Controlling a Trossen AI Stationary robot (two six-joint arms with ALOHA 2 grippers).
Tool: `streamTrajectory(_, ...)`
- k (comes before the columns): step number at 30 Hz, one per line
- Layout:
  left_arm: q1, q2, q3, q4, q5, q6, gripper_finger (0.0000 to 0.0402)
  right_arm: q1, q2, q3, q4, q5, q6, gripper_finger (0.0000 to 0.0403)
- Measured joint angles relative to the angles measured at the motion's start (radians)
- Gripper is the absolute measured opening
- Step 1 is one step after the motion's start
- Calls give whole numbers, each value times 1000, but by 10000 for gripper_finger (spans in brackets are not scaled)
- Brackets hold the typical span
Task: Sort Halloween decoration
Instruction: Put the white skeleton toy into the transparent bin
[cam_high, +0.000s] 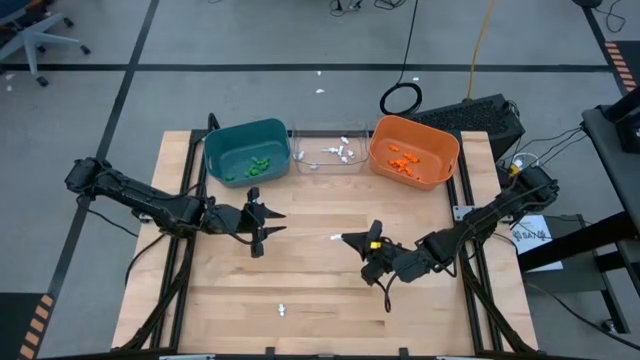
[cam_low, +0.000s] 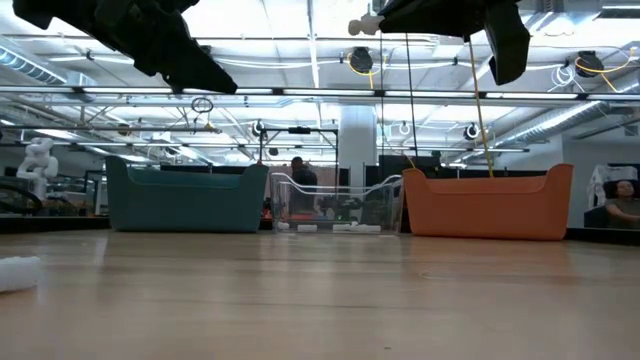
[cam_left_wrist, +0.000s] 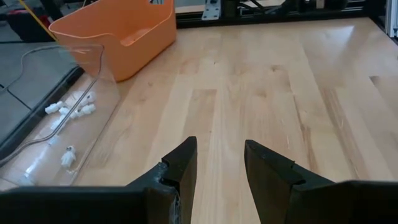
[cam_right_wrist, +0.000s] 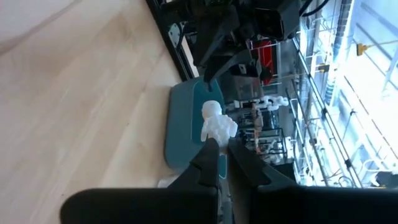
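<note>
Two end effectors are seen above the tabletop (cam_high: 310, 290). At centre right, the right end effector (cam_high: 345, 239) is pinched shut on a white trinket (cam_right_wrist: 216, 123). At centre left, the left end effector (cam_high: 274, 222) is held partly open, empty. Another white trinket (cam_high: 282, 310) lies at lower centre.

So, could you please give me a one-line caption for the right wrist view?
Right end effector shut on a white trinket, held above the wooden table, teal bin beyond.

A white trinket (cam_low: 18, 272) lies cut off at the low view's edge — too blurred to identify — well below the left end effector (cam_low: 205, 78).
</note>
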Motion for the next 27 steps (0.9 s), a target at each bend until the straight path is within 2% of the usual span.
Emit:
streamTrajectory(9, 0, 0, 0, 0, 0, 0, 132, -30, 0, 0, 1, 0, 75, 0)
streamTrajectory(13, 0, 0, 0, 0, 0, 0, 132, -92, 0, 0, 40, -1, 66, 0)
streamTrajectory(17, 0, 0, 0, -1, 0, 0, 132, -191, -1, 0, 97, -13, 148, 0)
streamTrajectory(27, 0, 0, 0, -1, 0, -6, 132, -557, 8, 0, 52, -370, 669, 0)
